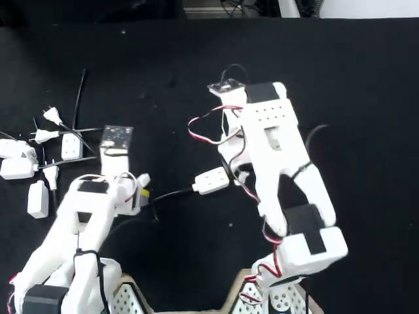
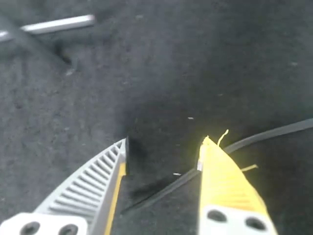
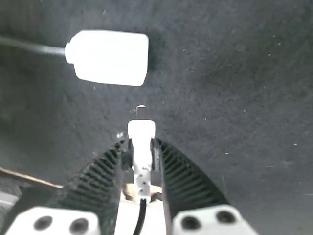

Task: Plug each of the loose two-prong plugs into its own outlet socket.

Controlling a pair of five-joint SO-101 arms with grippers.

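Right wrist view: my right gripper [image 3: 141, 147] is clamped on a white two-prong plug [image 3: 141, 129]. Its prongs point out past my fingertips, so I can push it straight forward. The white outlet socket [image 3: 110, 58] lies just ahead of the tips, apart from the prongs and a little off their line. My left gripper [image 2: 164, 147] stands wide apart and holds nothing. The socket's black cable [image 2: 274, 133] runs beneath the gap, where I judge I could pin it to steady the socket.
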